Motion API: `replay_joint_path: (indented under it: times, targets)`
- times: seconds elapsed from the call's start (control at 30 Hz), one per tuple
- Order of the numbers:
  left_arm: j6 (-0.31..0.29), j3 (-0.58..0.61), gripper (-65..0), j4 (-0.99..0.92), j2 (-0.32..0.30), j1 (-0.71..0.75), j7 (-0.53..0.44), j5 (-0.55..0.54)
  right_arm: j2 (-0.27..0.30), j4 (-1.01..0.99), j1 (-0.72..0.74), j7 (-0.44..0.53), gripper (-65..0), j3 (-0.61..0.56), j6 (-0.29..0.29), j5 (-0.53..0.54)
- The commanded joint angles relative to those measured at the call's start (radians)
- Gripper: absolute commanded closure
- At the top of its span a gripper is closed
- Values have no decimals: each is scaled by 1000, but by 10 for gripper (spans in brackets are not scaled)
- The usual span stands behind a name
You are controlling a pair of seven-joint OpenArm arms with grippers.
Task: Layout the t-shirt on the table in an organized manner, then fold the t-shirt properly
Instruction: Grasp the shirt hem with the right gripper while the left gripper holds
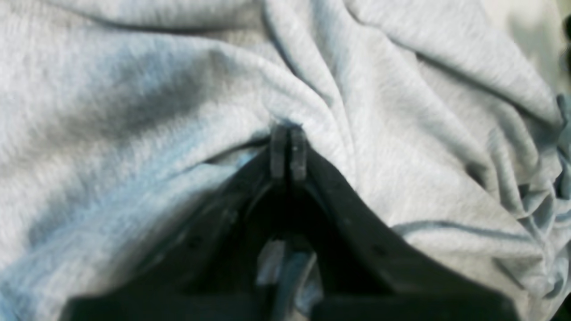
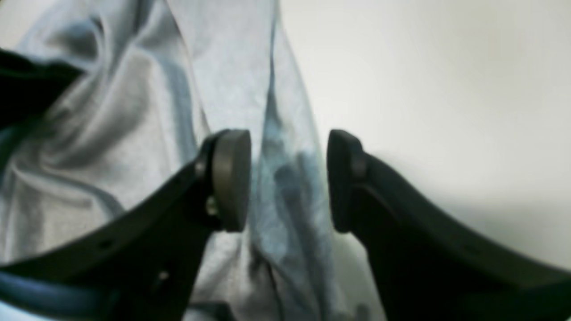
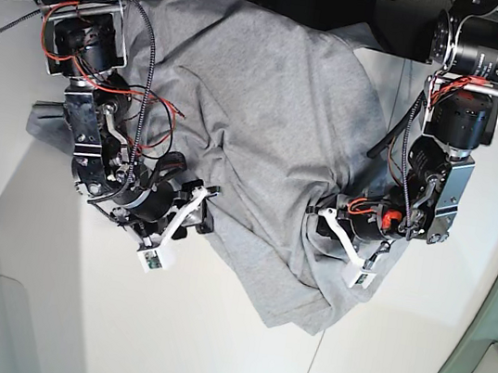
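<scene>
Layout stage | t-shirt (image 3: 261, 104) lay crumpled across the table (image 3: 429, 364), hem toward 6 o'clock | your left gripper (image 1: 288, 154) was clamped on a fabric fold, likely an anchor for spreading | your right gripper (image 2: 289, 180) stood parted, astride a ridge, gripping nothing.

Both wrist views blurred; base view sharp, evenly lit.
</scene>
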Motion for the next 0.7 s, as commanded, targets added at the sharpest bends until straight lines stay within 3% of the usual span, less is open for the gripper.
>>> replay_joint_path:
  times: [0.0, 0.1, 0.23, 0.37, 0.67]
  targets:
    - [-3, 0, 0, 10, -4, -13, 9, 8, 3, 1, 30, 24, -260, -7, 23, 8]
    - [-3, 0, 0, 10, -3, -11, 5, 7, 2, -1, 26, 23, -201, -26, 47, 19]
    - [-3, 0, 0, 10, -3, -10, 1, 8, 2, -1, 26, 23, -183, -26, 48, 53]
    - [-3, 0, 0, 10, -4, -11, 1, 8, 2, -1, 26, 23, 0, -26, 48, 29]
    - [-11, 0, 0, 10, -24, -9, 2, 23, 21, 0, 48, 93, 0, -16, 40, -86]
